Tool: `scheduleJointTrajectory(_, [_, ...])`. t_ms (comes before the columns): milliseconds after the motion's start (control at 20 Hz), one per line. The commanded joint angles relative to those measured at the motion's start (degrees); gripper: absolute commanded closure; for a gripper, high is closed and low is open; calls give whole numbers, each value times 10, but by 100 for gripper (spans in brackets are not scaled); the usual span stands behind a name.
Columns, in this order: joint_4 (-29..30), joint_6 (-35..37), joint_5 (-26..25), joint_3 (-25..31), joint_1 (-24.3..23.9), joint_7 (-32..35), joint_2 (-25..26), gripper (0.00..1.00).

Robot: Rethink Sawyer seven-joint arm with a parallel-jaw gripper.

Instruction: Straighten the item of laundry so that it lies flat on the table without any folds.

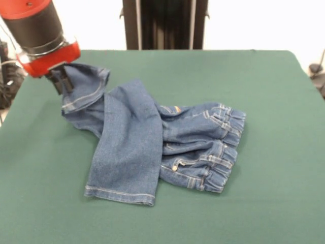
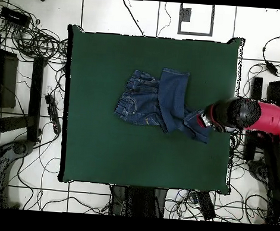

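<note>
The blue denim jeans (image 1: 152,142) lie crumpled in the middle of the green table (image 1: 264,101). The gathered waistband with its metal button is at the right in the front view. One leg lies folded across toward the front edge. The other leg's hem is raised at the left. My gripper (image 1: 63,84) is shut on that raised hem and holds it just above the table. In the overhead view the jeans (image 2: 155,100) lie at centre and my gripper (image 2: 204,120) sits at their right end, near the table's right edge.
A black stand (image 1: 165,23) stands behind the table's far edge. Cables and equipment (image 2: 27,53) lie on the floor around the table. The table's left edge in the front view is close to my gripper.
</note>
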Motion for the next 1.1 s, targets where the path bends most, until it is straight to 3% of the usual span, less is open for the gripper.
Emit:
scheduleJointTrajectory(50, [-27, -2, -19, 51, 19, -188, 24, 100])
scheduleJointTrajectory(450, [-22, -12, -6, 50, 5, -195, 19, 100])
scheduleJointTrajectory(750, [39, -60, 82, 134, -88, -215, 57, 100])
scheduleJointTrajectory(900, [61, -75, 98, 169, -128, -235, 75, 100])
scheduleJointTrajectory(1100, [60, -68, 92, 188, -145, -249, 87, 100])
